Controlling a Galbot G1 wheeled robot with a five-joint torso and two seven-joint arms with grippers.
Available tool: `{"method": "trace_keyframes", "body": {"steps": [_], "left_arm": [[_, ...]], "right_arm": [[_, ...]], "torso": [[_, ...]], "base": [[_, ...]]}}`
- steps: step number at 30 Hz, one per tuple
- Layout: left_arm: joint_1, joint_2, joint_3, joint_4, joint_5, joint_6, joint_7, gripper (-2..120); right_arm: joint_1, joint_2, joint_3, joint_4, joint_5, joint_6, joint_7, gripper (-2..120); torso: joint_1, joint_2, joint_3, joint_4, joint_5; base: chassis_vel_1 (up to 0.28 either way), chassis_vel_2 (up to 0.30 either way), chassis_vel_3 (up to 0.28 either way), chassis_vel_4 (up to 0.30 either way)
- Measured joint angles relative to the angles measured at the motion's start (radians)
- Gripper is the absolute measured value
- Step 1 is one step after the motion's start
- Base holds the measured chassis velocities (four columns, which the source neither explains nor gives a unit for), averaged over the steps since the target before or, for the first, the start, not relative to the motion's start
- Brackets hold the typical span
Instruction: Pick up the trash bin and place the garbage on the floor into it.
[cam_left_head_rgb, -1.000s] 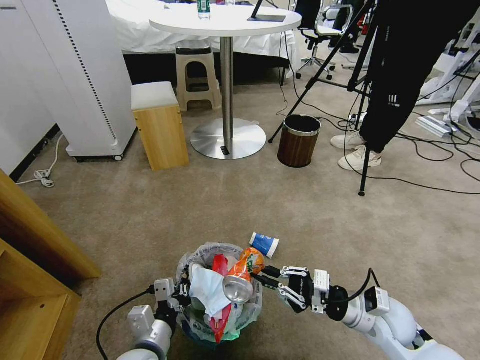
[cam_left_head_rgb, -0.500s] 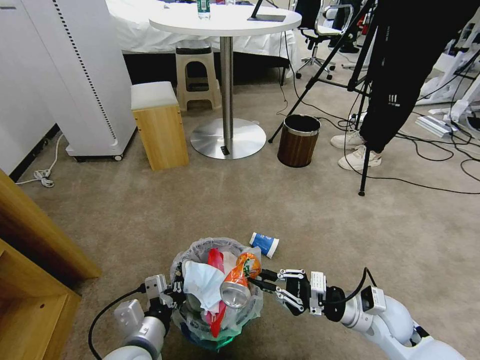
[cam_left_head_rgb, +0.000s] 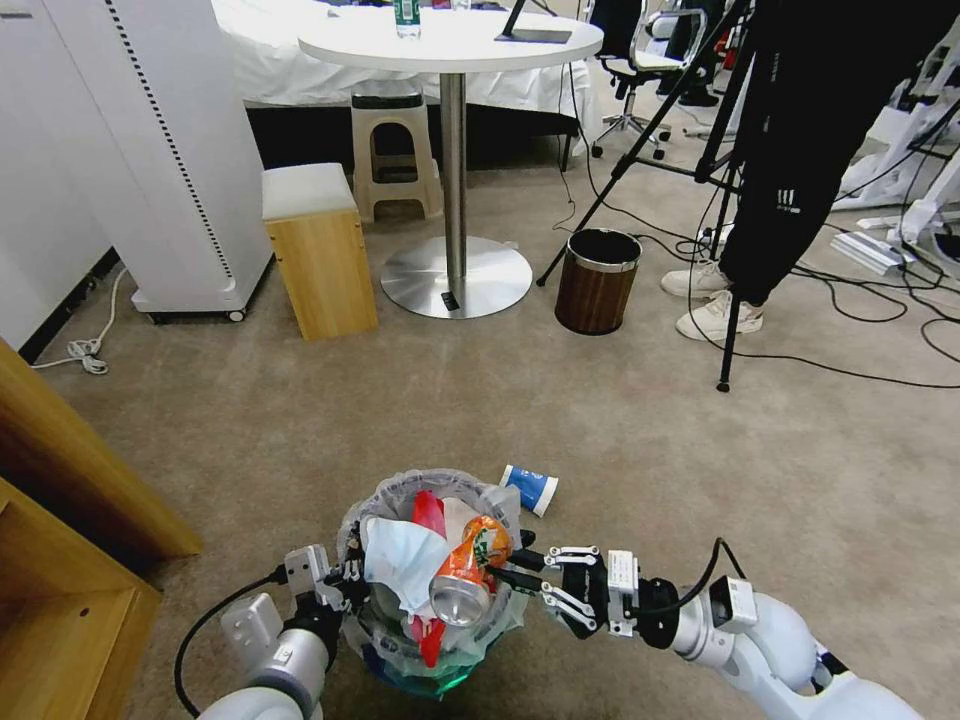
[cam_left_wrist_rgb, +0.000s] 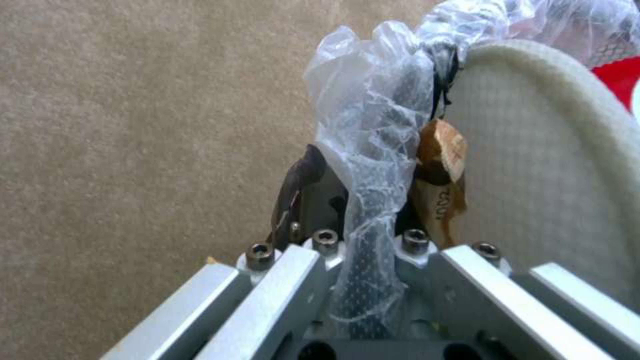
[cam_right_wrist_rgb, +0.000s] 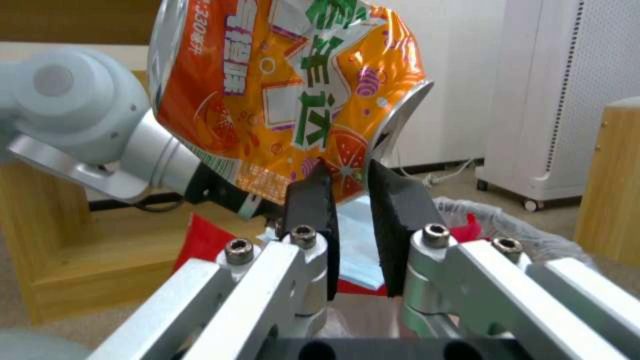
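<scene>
Orange can (cam_left_head_rgb: 463, 576) pinched by right hand (cam_left_head_rgb: 515, 572) above bin (cam_left_head_rgb: 400, 655); left hand (cam_left_head_rgb: 350, 585) clamps rim.

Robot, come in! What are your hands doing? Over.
Left gripper shut on trash bin rim. Right gripper shut on orange can over it. Paper cup on carpet.

Round white table (cam_left_head_rgb: 450, 40), wooden stool (cam_left_head_rgb: 318, 250), brown wood-grain bin (cam_left_head_rgb: 597, 281), tripod (cam_left_head_rgb: 700, 170), beige carpet (cam_left_head_rgb: 600, 430)
</scene>
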Motion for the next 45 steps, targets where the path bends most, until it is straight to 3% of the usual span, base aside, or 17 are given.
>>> {"method": "trace_keyframes", "body": {"steps": [26, 27, 34, 35, 39, 42, 45], "left_arm": [[0.03, -0.004, 0.032, -0.039, 0.025, 0.006, 0.01, 1], [0.033, -0.004, 0.037, -0.043, 0.026, 0.006, 0.01, 1], [0.042, -0.001, 0.039, -0.054, 0.027, 0.006, 0.011, 1], [0.046, 0.001, 0.039, -0.059, 0.027, 0.006, 0.011, 1], [0.051, 0.002, 0.039, -0.062, 0.025, 0.006, 0.011, 1], [0.055, 0.003, 0.042, -0.064, 0.025, 0.006, 0.012, 1], [0.057, 0.003, 0.044, -0.067, 0.024, 0.006, 0.012, 1]], "right_arm": [[0.064, 0.013, -0.059, -0.059, -0.036, -0.013, 0.059, 11], [0.064, 0.016, -0.059, -0.061, -0.037, -0.013, 0.058, 19], [0.062, 0.02, -0.054, -0.063, -0.042, -0.015, 0.056, 39], [0.058, 0.021, -0.049, -0.063, -0.044, -0.015, 0.054, 47], [0.055, 0.023, -0.042, -0.063, -0.044, -0.016, 0.052, 55], [0.05, 0.026, -0.032, -0.063, -0.045, -0.018, 0.042, 72], [0.046, 0.027, -0.027, -0.063, -0.047, -0.018, 0.039, 81]], "torso": [[0.0, 0.0, 0.0, 0.0, 0.0], [0.0, 0.0, 0.0, 0.0, 0.0], [0.0, 0.0, 0.0, 0.0, 0.0], [0.0, 0.0, 0.0, 0.0, 0.0], [0.0, 0.0, 0.0, 0.0, 0.0], [0.0, 0.0, 0.0, 0.0, 0.0], [0.0, 0.0, 0.0, 0.0, 0.0]], "base": [[0.0, 0.0, 0.0, 0.0], [0.0, 0.0, 0.0, 0.0], [0.0, 0.0, 0.0, 0.0], [0.0, 0.0, 0.0, 0.0], [0.0, 0.0, 0.0, 0.0], [0.0, 0.0, 0.0, 0.0], [0.0, 0.0, 0.0, 0.0]]}}
